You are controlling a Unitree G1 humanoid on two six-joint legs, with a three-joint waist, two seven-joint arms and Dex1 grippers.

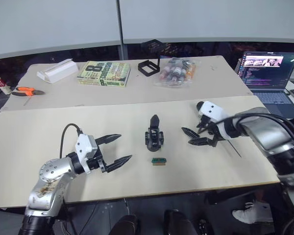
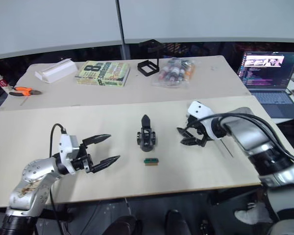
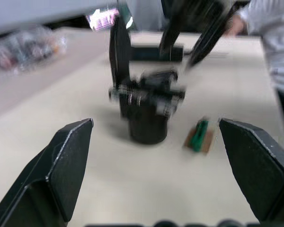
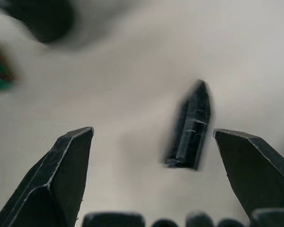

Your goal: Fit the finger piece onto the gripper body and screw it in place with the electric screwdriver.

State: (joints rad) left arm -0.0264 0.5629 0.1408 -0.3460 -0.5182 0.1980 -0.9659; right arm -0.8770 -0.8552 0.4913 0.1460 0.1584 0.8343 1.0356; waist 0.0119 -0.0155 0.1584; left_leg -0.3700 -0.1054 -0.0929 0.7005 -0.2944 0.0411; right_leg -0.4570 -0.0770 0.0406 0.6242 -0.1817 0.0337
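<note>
The gripper body [image 1: 154, 137] stands upright at the middle of the table, one pointed black finger rising from it; the left wrist view shows the gripper body [image 3: 146, 111] straight ahead. My left gripper [image 1: 126, 147] is open, low over the table to its left, pointing at it. My right gripper [image 1: 186, 136] is open just right of the body, tips down near the tabletop. In the right wrist view the finger piece [image 4: 189, 127] lies flat on the table between the open fingers [image 4: 61, 175], untouched. The electric screwdriver is hidden.
A small green-and-tan block [image 1: 159, 161] lies just in front of the gripper body. On the far table are a book [image 1: 104, 73], a black square frame [image 1: 148, 67], a bag of bottles [image 1: 175, 72], a white box [image 1: 57, 70] and orange pliers [image 1: 25, 91]. A laptop [image 1: 269, 73] sits at the right.
</note>
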